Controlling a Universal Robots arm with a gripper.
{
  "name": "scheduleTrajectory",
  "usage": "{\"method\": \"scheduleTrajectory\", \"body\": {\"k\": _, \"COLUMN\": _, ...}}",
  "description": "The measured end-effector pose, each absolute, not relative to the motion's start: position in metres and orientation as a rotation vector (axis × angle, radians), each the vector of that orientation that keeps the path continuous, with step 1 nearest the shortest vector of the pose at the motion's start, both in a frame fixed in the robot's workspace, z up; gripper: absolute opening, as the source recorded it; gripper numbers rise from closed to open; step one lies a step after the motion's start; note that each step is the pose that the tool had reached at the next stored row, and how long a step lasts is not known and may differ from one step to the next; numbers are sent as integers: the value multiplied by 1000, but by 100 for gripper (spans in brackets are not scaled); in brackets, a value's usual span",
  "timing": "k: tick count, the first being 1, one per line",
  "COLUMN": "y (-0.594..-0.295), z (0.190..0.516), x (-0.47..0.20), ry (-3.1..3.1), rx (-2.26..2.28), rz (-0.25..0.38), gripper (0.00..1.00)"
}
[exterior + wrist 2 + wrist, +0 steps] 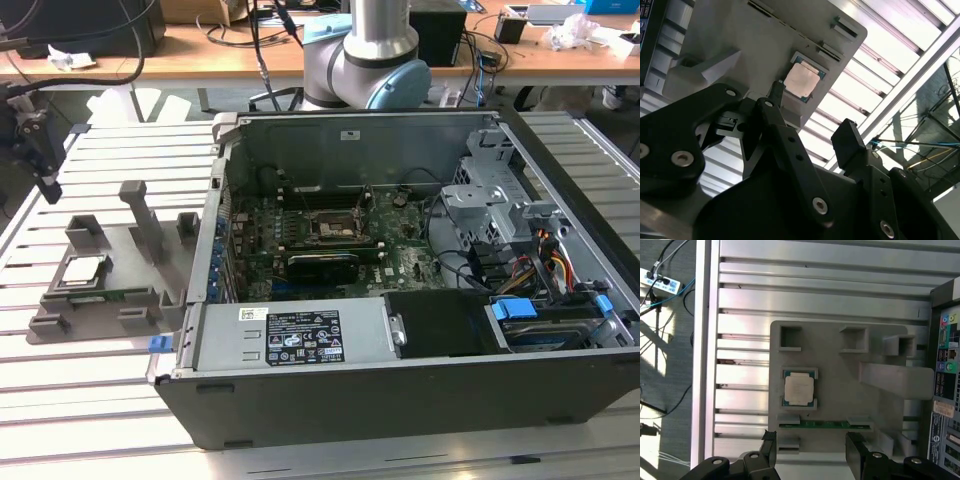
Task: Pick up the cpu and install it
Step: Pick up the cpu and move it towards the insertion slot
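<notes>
cpu [799,389]: flat square, matte silver lid, green rim; seated in grey plastic tray [840,390] | gripper [812,440]: black fingers spread wide, empty

To the exterior view's left of open computer case [400,400]: grey holder tray [125,268] with cpu [82,270] lying flat in its recess. Above tray, farther from case: gripper [45,185], clear of cpu. Inside case: motherboard socket [330,228].

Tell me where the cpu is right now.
The cpu lies in a recess on the grey holder tray, at the exterior view's left, beside the open computer case.
</notes>
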State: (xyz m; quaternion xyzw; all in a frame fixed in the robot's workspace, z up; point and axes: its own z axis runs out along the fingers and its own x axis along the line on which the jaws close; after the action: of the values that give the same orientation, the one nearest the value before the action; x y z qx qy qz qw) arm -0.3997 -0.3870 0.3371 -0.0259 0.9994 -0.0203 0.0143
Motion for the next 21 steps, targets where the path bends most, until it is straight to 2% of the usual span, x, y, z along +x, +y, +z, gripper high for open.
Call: {"method": "scheduleTrajectory", "body": {"k": 21, "y": -387, "z": 326, "x": -400, "ry": 3111, "rx": -81, "rz": -63, "gripper": 66}}
